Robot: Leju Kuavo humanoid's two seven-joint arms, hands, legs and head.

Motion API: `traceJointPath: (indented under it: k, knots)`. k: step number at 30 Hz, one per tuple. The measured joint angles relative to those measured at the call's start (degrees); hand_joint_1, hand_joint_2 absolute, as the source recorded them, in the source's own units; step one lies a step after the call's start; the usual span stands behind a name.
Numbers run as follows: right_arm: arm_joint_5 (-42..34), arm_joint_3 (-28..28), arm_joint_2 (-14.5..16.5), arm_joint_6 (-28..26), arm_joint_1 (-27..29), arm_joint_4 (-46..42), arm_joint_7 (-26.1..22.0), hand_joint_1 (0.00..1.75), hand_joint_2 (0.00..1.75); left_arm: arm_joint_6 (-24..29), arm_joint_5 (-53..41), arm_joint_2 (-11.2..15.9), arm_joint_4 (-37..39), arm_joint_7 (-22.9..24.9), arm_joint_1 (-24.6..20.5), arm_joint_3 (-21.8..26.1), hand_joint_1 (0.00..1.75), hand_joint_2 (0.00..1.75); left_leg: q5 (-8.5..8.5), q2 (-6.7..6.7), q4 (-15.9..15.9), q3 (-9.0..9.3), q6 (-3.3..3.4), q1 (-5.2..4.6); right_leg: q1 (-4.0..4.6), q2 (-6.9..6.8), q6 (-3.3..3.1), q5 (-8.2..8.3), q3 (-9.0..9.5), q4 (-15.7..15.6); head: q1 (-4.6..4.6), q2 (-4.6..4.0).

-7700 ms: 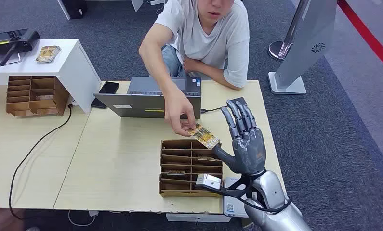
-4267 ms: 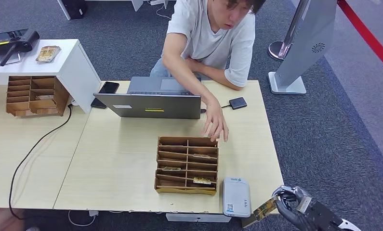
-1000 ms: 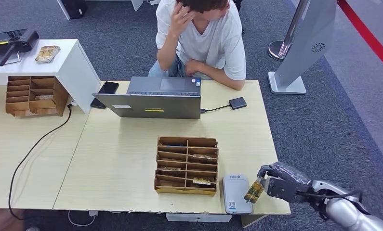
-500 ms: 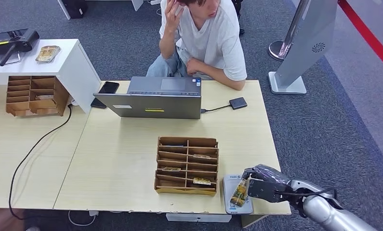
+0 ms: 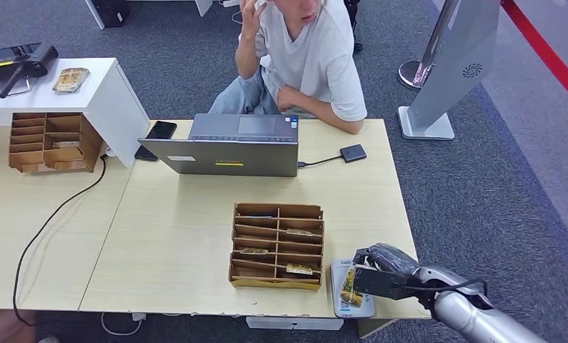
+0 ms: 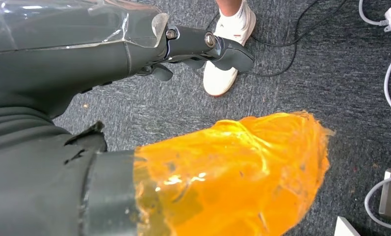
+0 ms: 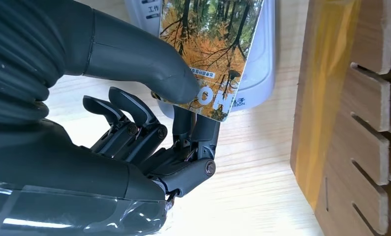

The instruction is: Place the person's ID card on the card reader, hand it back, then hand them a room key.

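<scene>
Now holding the card (image 7: 210, 46) pinched between thumb and fingers of the right hand (image 5: 377, 271), over the card reader (image 5: 336, 275), whether touching cannot be told. Step in hand, by judgement: laying the card on the reader. Next calls for lowering it flat and letting go. Just beside the reader, a wooden organizer (image 5: 276, 246) on the table (image 5: 181, 236); beyond, a laptop (image 5: 223, 146) and a seated person (image 5: 306, 57). Grey carpet around. Left hand (image 6: 203, 46): empty.

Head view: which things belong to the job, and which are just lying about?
Job:
- ID card, pinched in the right hand over the reader
- card reader
- card rack by the reader, some cards in its slots
- person across the table

Lying about:
- laptop
- phone
- second rack
- sign stand
</scene>
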Motion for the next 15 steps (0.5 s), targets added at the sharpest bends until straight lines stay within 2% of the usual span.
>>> traceJointPath:
  k: [15]
  knots:
    - [4.3,1.2,2.5,-3.3,-1.9,3.9,1.0,1.75,1.75,-0.3,0.4,0.0,0.0,-0.3,0.0,0.0,0.00,0.00,0.00,0.02,0.0,0.12,0.00,0.00,0.00,0.02,-0.02,0.02,0.09,0.0,0.01,0.00]
